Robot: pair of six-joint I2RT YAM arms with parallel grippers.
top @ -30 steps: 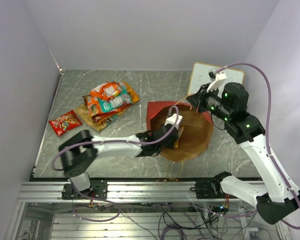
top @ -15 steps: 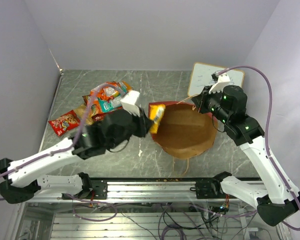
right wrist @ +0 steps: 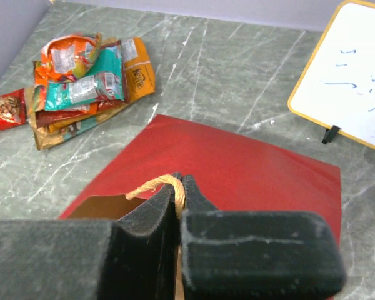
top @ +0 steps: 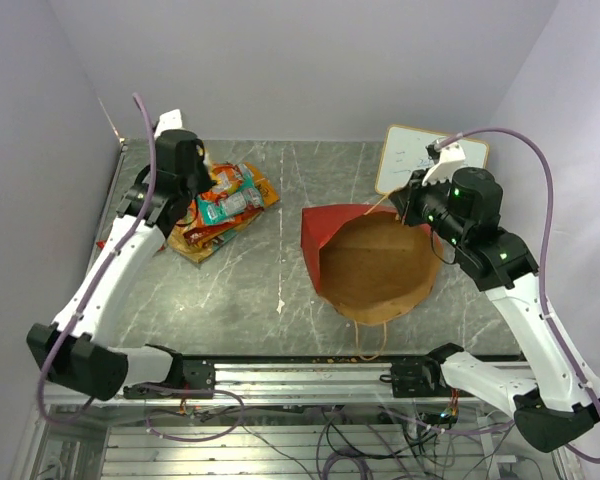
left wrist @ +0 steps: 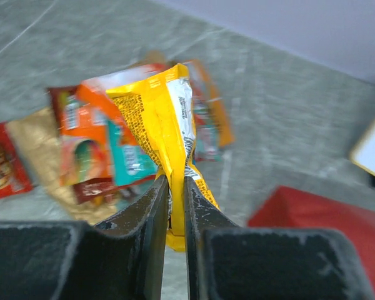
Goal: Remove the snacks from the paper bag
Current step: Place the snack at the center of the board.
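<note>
Drop-off step: left gripper (left wrist: 176, 187) hangs over the snack pile (top: 225, 200) near the far-left corner, jaws nearly closed, pinching a yellow packet (left wrist: 159, 119) by its lower edge. Next move: lower toward the pile, then open and let it drop clear. Meanwhile right gripper (right wrist: 179, 187) is clamped tight on the cord handle (right wrist: 151, 184), propping the paper bag (top: 375, 265) mouth open, right of centre. No packet shows inside from above, so this is probably the last one.
</note>
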